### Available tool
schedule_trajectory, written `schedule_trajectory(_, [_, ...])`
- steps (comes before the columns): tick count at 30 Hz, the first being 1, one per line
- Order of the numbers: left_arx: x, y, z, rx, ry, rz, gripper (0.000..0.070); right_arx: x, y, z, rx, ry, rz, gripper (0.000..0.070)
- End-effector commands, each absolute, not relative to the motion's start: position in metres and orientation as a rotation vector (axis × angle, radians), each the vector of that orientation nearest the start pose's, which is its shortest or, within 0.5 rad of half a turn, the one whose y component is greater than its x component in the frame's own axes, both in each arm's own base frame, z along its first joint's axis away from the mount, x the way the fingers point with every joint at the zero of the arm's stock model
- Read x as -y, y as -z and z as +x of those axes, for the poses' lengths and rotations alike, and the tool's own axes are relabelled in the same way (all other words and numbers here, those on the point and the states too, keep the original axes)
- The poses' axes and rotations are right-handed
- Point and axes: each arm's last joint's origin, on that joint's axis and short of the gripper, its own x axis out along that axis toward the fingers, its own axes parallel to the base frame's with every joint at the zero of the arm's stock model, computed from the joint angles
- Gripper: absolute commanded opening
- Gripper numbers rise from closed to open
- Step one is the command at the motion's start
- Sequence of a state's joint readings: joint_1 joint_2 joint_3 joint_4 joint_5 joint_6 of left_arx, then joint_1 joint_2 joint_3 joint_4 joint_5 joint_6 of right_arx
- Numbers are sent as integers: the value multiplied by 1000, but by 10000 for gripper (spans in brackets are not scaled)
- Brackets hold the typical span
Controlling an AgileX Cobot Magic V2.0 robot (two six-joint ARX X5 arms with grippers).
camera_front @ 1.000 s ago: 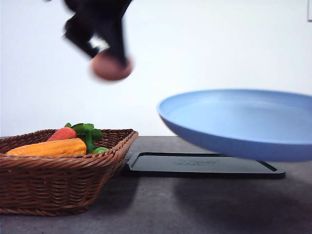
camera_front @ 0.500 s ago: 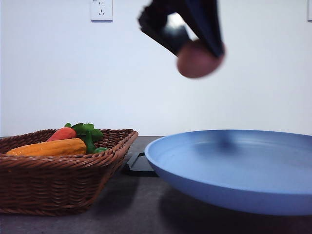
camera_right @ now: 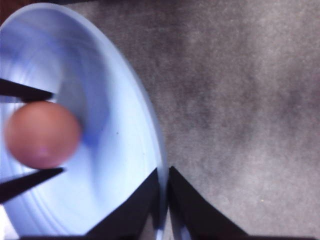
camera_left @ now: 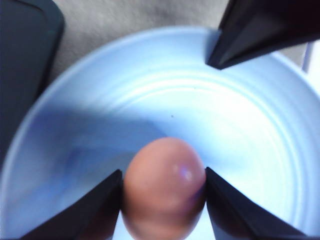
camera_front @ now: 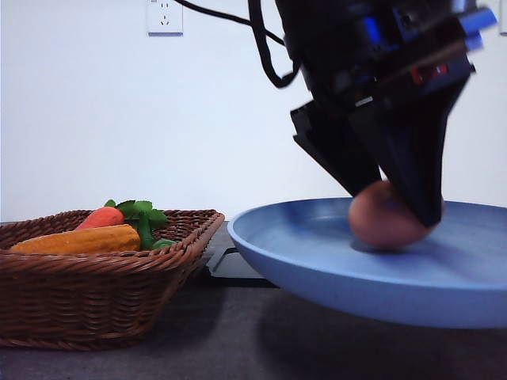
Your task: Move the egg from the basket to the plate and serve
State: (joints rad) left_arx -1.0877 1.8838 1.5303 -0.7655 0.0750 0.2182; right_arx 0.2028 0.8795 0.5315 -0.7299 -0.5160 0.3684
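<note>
The brown-pink egg [camera_front: 384, 218] is low inside the light blue plate [camera_front: 301, 237], at or just above its surface. My left gripper [camera_front: 392, 207] is shut on the egg from above. In the left wrist view the egg [camera_left: 164, 192] sits squeezed between the two black fingers of the left gripper [camera_left: 164, 172], with the plate [camera_left: 240, 125] under it. My right gripper [camera_right: 163, 170] is shut on the rim of the plate [camera_right: 115, 140] and holds it off the table. The egg [camera_right: 42, 134] shows there too. The wicker basket [camera_front: 95, 293] stands at the left.
The basket holds an orange corn cob [camera_front: 79, 239], a carrot [camera_front: 101, 217] and green leaves [camera_front: 144, 212]. A flat black tray [camera_front: 234, 265] lies on the grey table behind the plate, also seen as the tray [camera_left: 22, 55] beside the plate.
My left gripper has swung right and come down with the egg, from high over the basket into the plate. The plate has sunk lower and shifted slightly left.
</note>
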Motion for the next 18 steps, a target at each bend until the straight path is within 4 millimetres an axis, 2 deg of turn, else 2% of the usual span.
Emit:
schedule_trajectory(1, [357,-236,179,-908,1167,765,276,-45,-203,144,-1180,-468,478,0])
schedule_trajectory(5, [359,-234,180,-907,1164,759,370,-45,-203,143,-1187,-467,479,0])
schedule_trajectory(7, [359,-234,180,-903,1165,755,392,-45,-203,143,-1191,-466,480,0])
schedule_trajectory(13, [357,-241,177,-898,1171,745,393,-45,-202,144,-1196,-466,474,0])
schedule_trajectory(18, [342,-264,175,-886,1158,723,393,-44,-200,152,-1226,-453,468,0])
